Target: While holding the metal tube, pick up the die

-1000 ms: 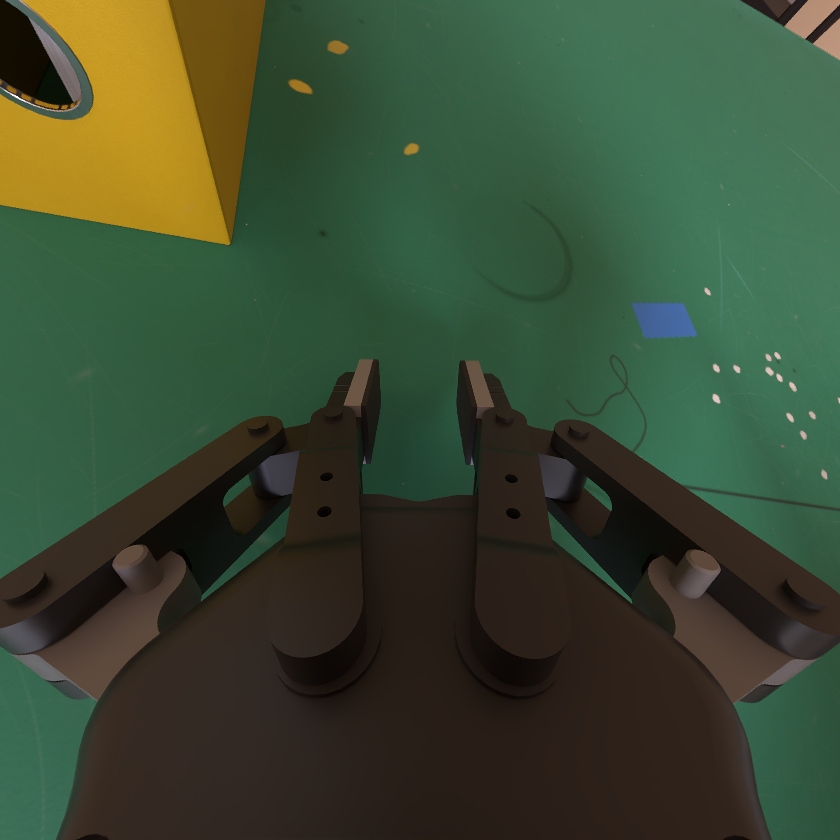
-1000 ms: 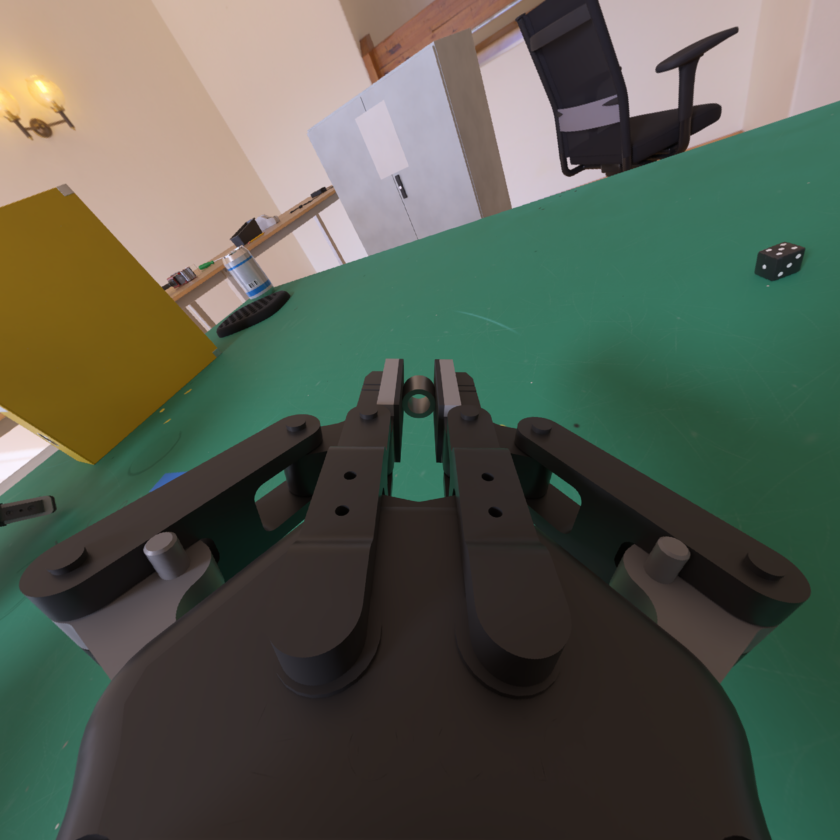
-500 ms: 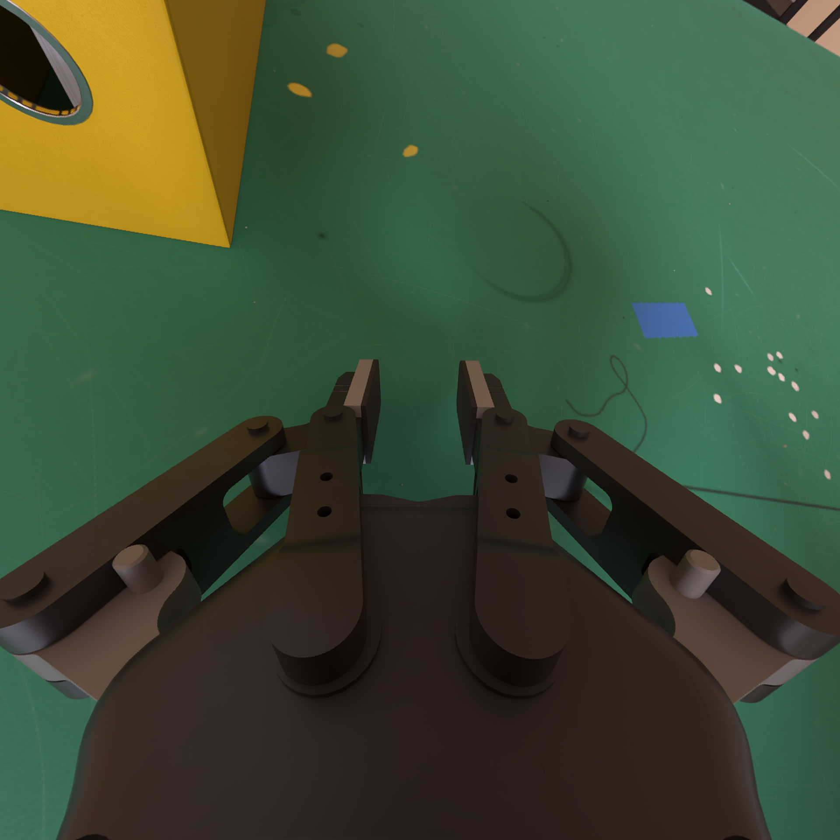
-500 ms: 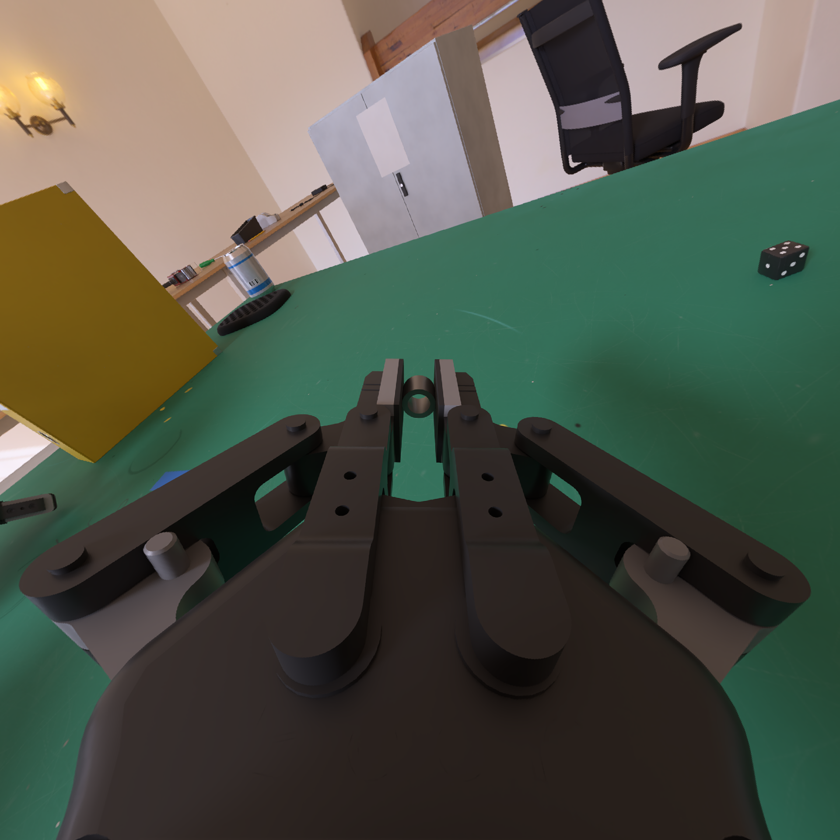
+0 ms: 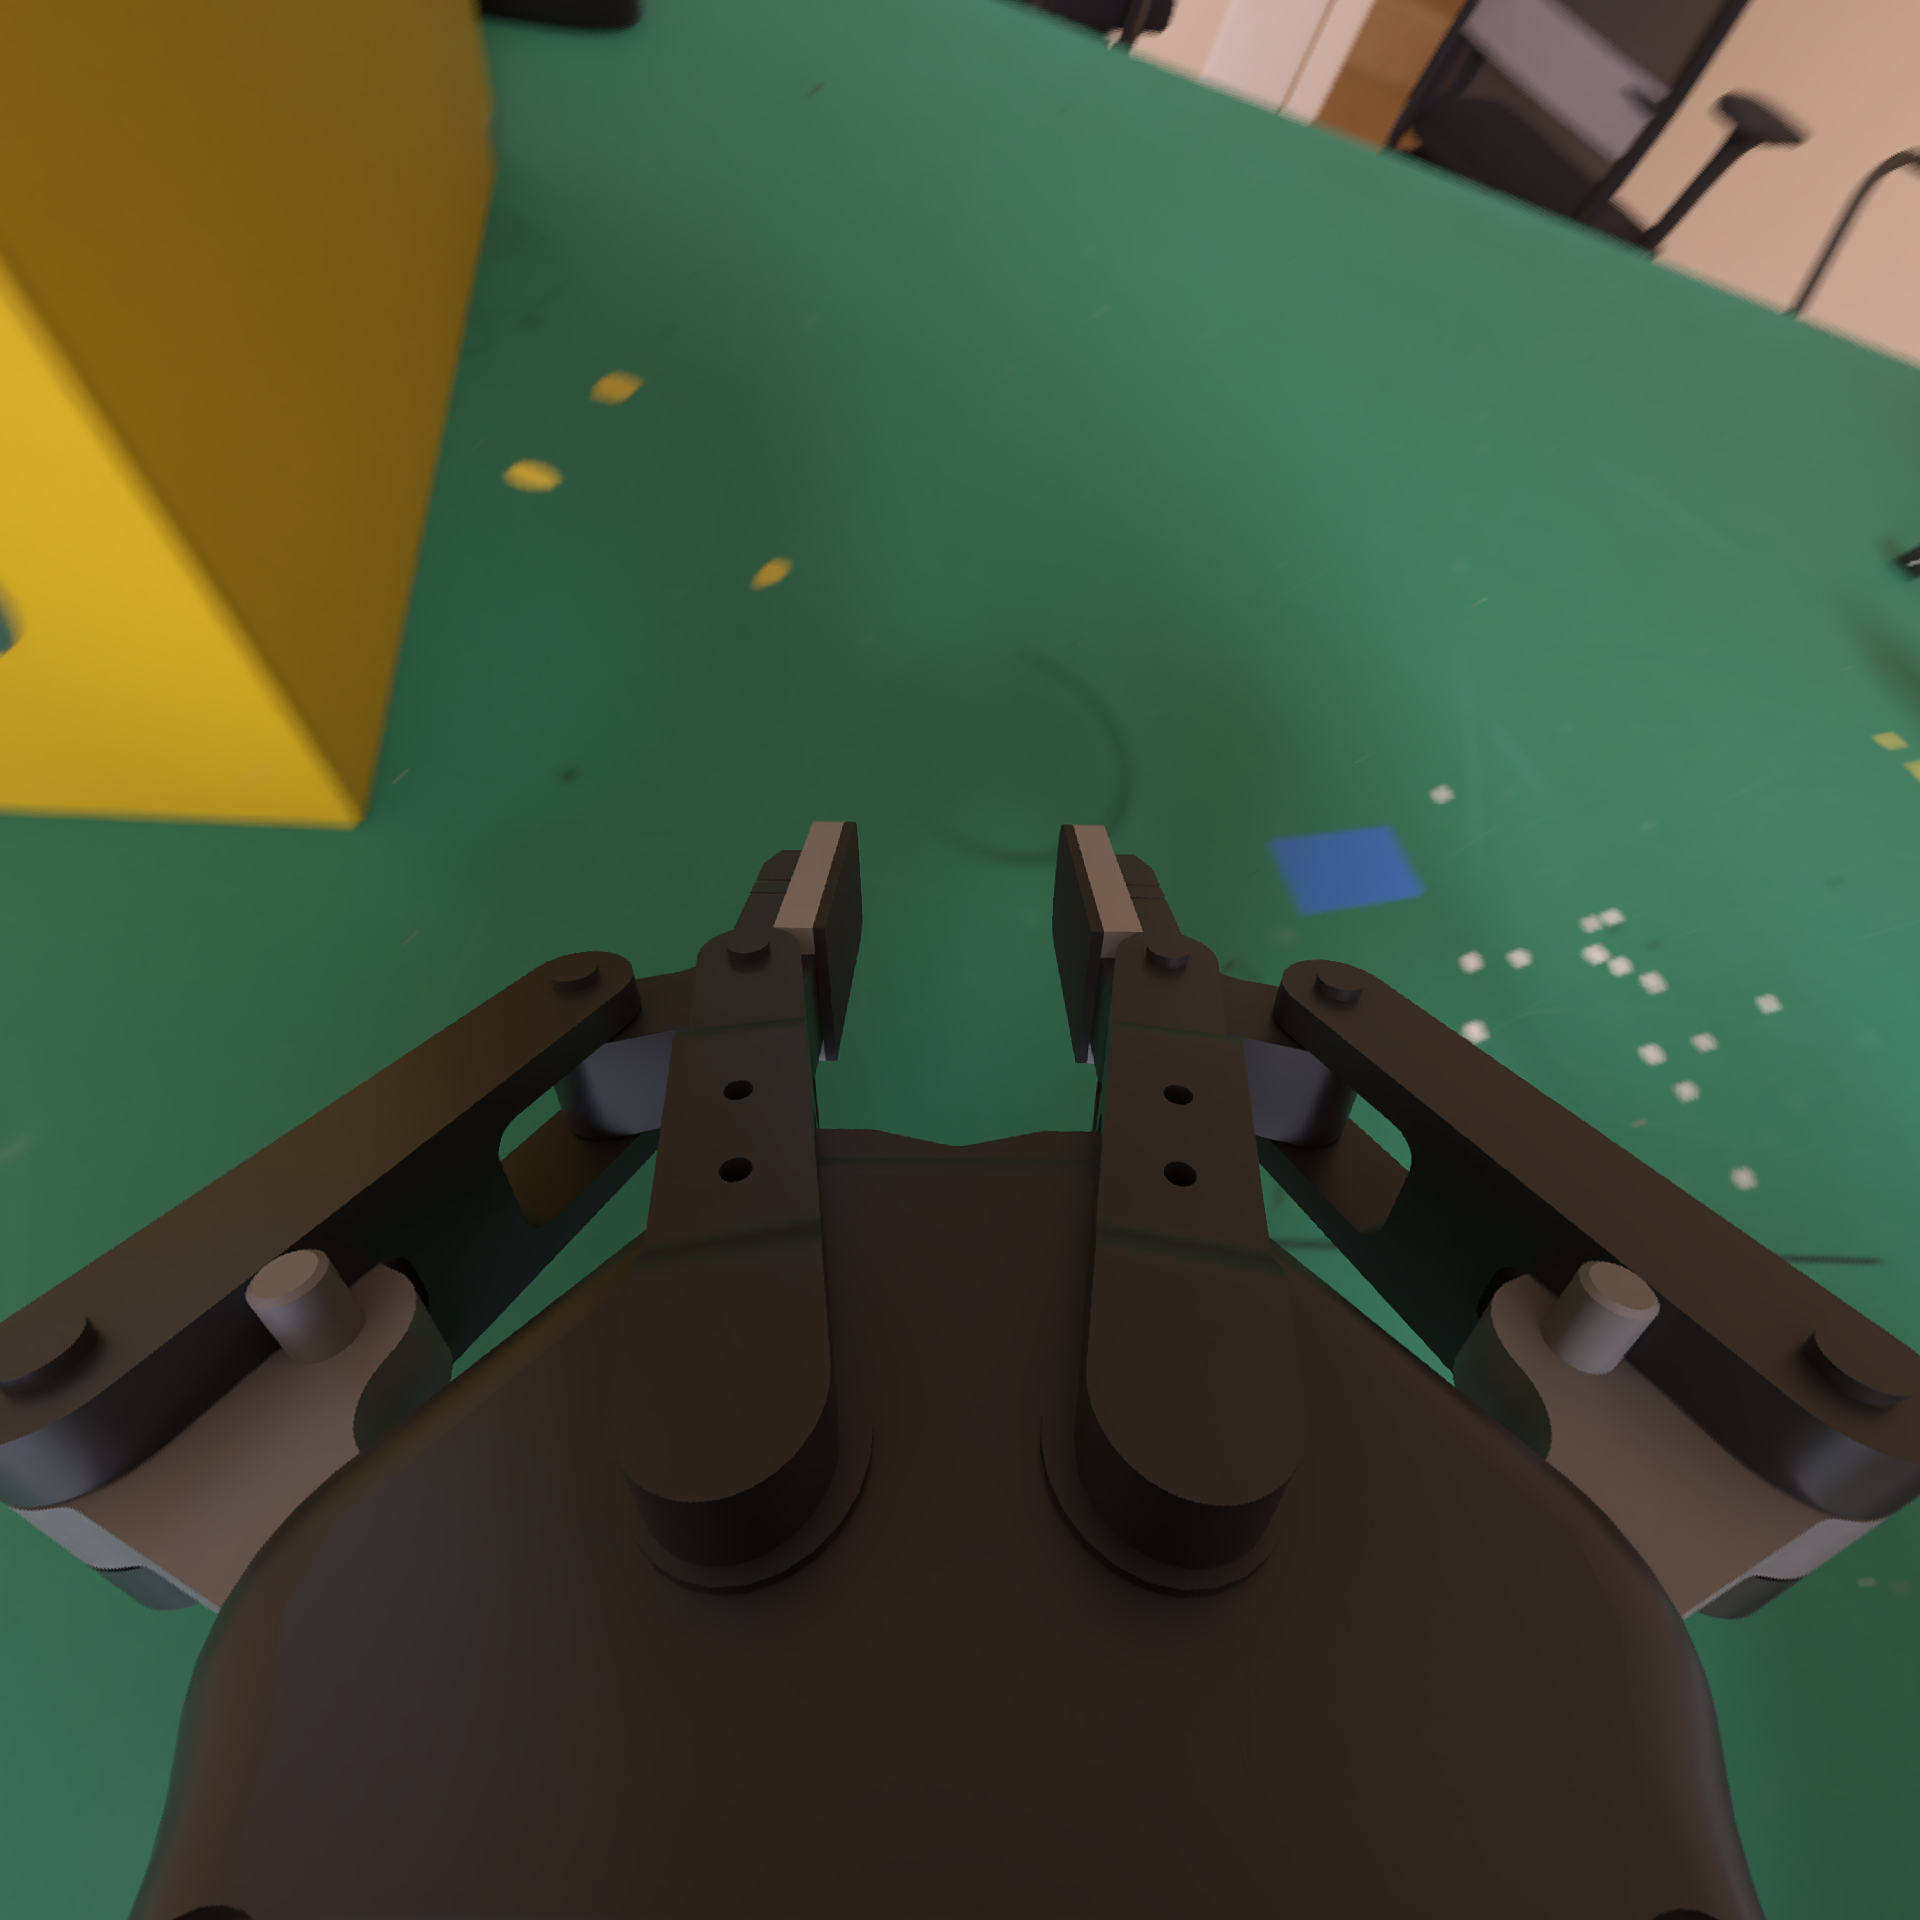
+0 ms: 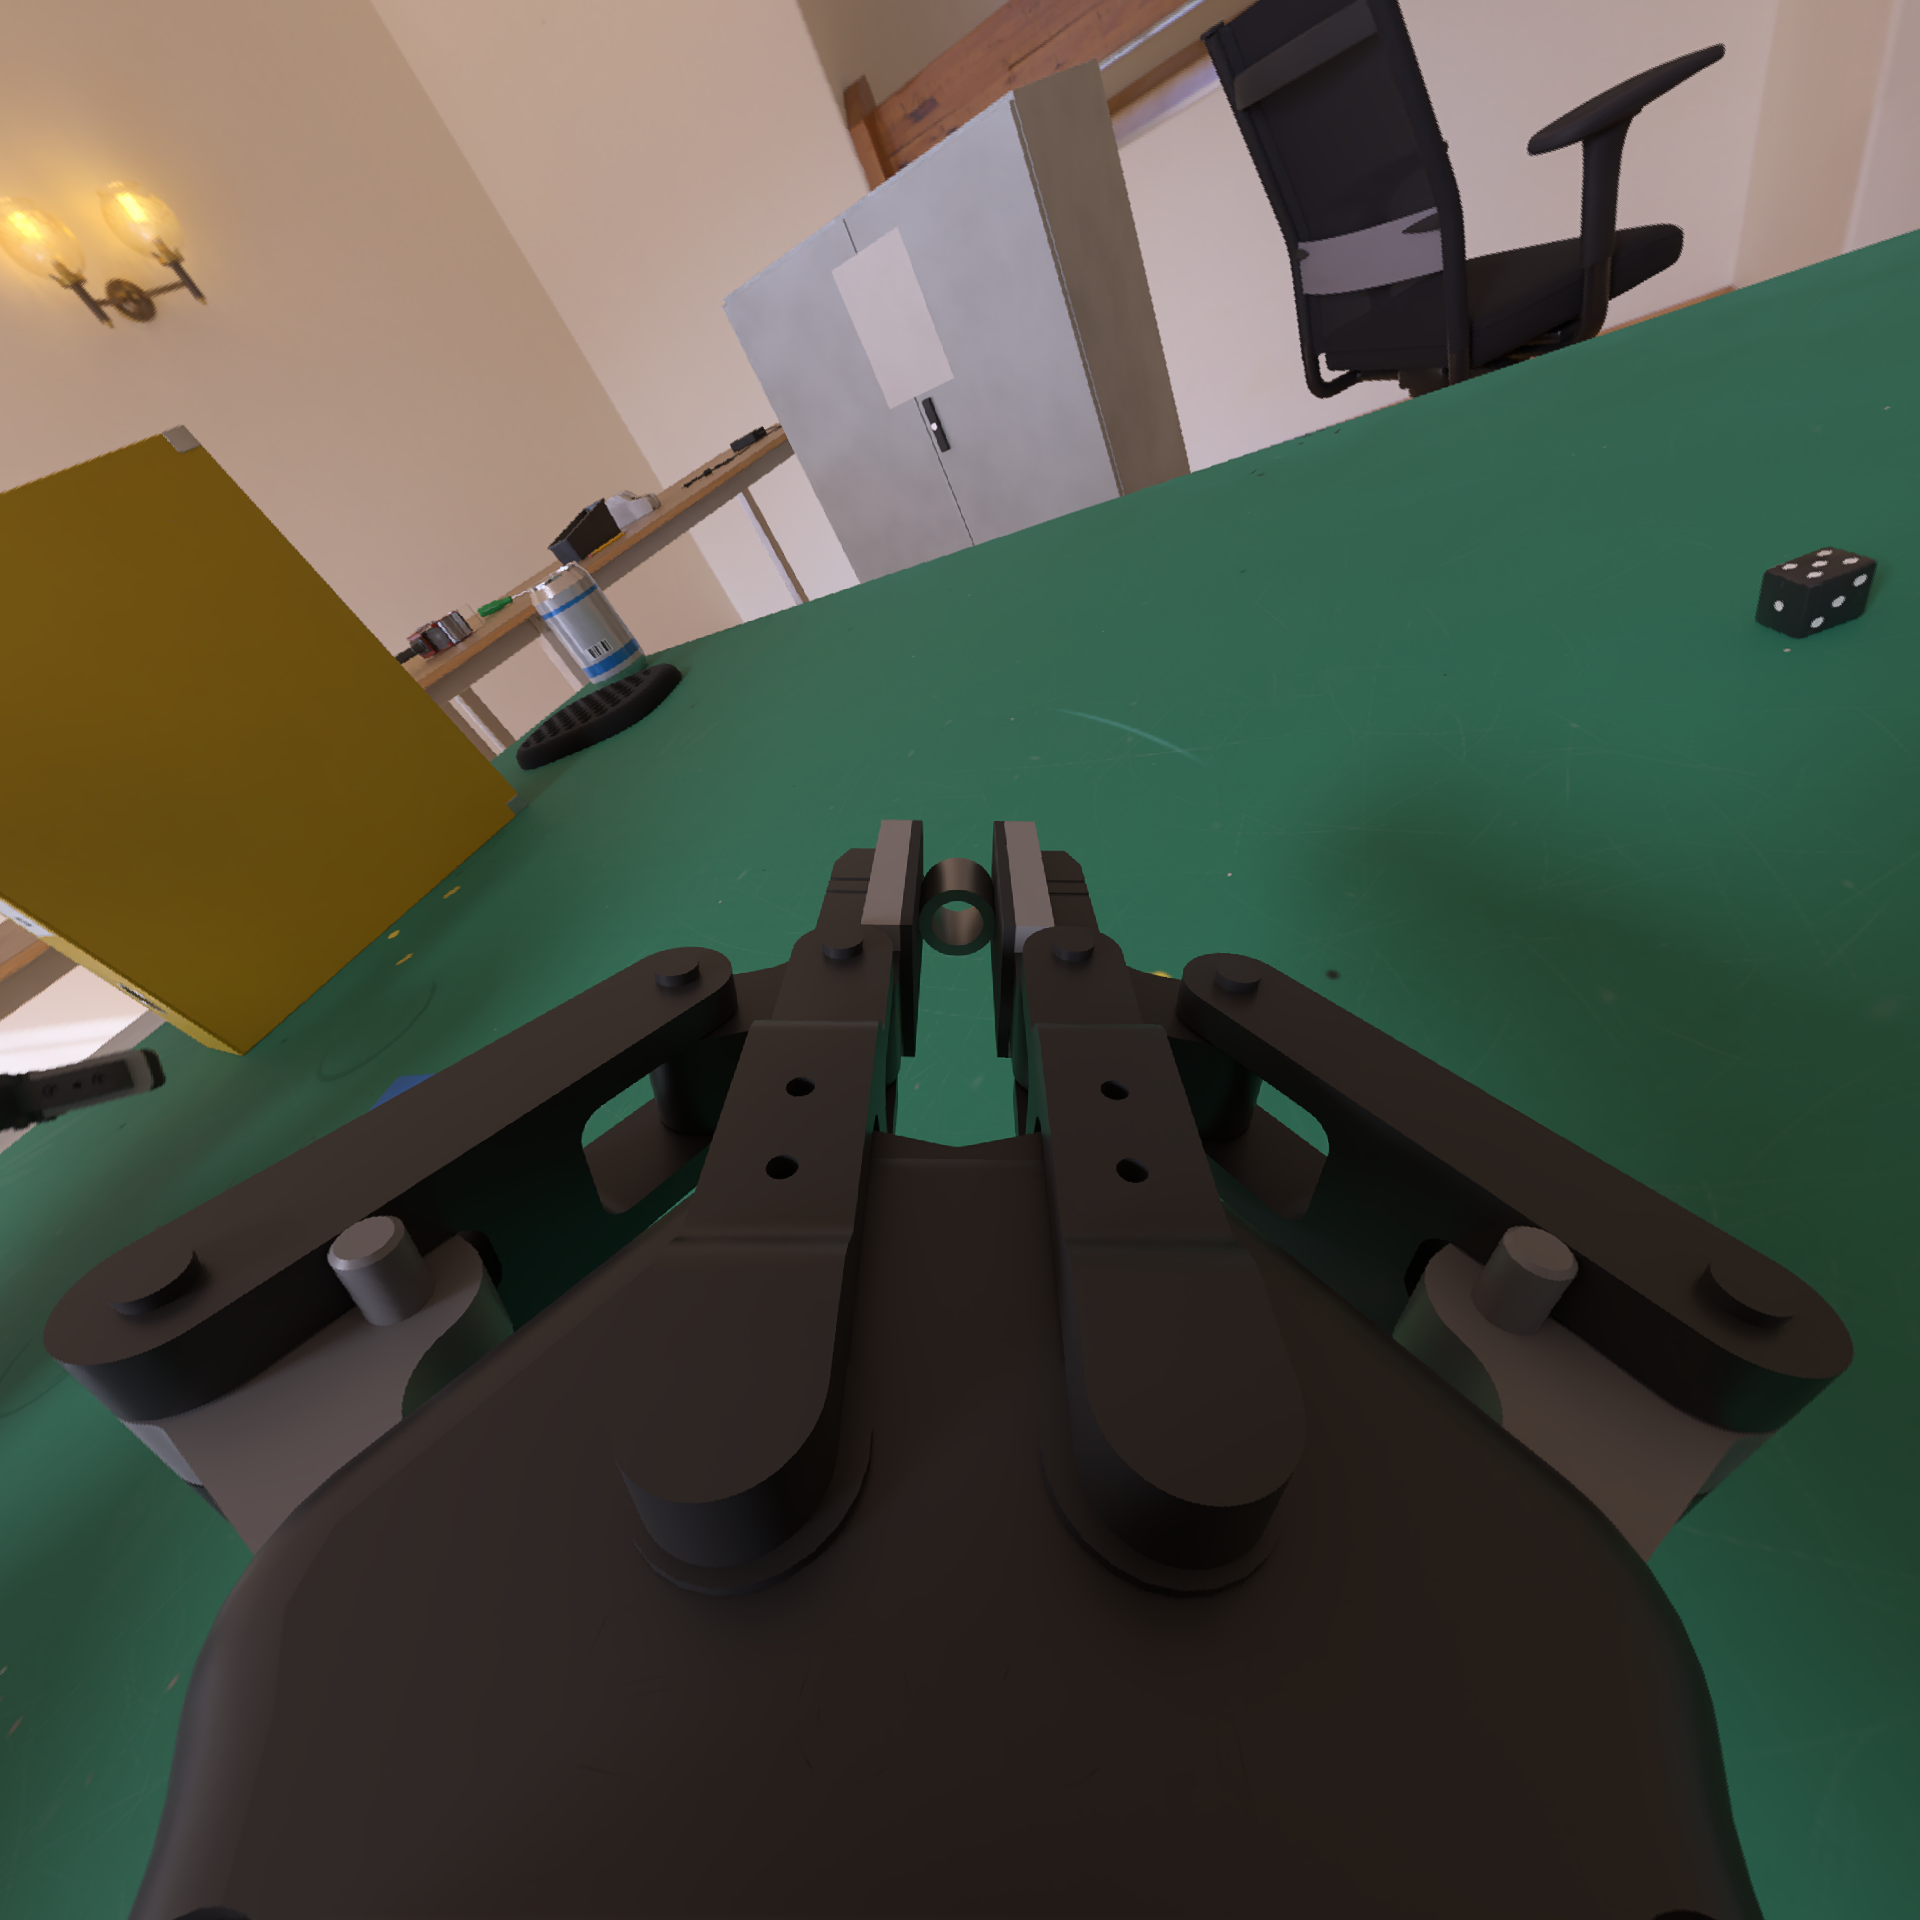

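In the right wrist view my right gripper [image 6: 957,878] is shut on a short dark metal tube [image 6: 957,912], held end-on between the pads above the green table. A black die [image 6: 1814,604] with white pips lies on the table far to the right, well apart from the gripper. In the left wrist view my left gripper [image 5: 957,883] is open and empty, above bare green table. The die does not show in the left wrist view.
A large yellow box [image 5: 208,395] stands at the left, also in the right wrist view [image 6: 197,748]. A blue square [image 5: 1345,868] and small marks lie on the table [image 5: 1143,468]. A can [image 6: 584,623] and black ribbed pad [image 6: 597,717] sit at the far edge. The other gripper's fingertip [image 6: 78,1081] shows at far left.
The left wrist view has tilted up and shifted: the yellow box slid left and down, the table's far edge and chairs came into sight. The right gripper still holds the tube, barely moved.
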`<act>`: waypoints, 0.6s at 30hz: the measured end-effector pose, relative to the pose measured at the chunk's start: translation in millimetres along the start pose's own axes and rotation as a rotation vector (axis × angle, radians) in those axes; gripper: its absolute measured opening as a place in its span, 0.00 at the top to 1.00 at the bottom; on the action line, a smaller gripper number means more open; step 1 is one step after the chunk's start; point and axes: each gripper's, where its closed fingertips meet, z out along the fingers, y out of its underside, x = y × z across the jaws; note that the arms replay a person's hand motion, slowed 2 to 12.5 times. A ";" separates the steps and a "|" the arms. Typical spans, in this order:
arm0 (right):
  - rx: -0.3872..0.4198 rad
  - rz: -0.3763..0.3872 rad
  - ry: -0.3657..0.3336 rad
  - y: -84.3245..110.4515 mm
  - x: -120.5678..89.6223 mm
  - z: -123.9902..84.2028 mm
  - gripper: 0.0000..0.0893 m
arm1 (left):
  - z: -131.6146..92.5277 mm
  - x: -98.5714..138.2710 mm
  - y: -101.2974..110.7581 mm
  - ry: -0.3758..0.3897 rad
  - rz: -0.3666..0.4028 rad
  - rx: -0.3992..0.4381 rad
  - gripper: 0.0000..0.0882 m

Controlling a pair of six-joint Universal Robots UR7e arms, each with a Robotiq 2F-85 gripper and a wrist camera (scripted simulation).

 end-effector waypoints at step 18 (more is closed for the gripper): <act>0.046 -0.001 -0.045 -4.3 -6.6 -10.1 0.87 | 61.8 240.8 -130.4 0.547 0.135 -0.001 0.61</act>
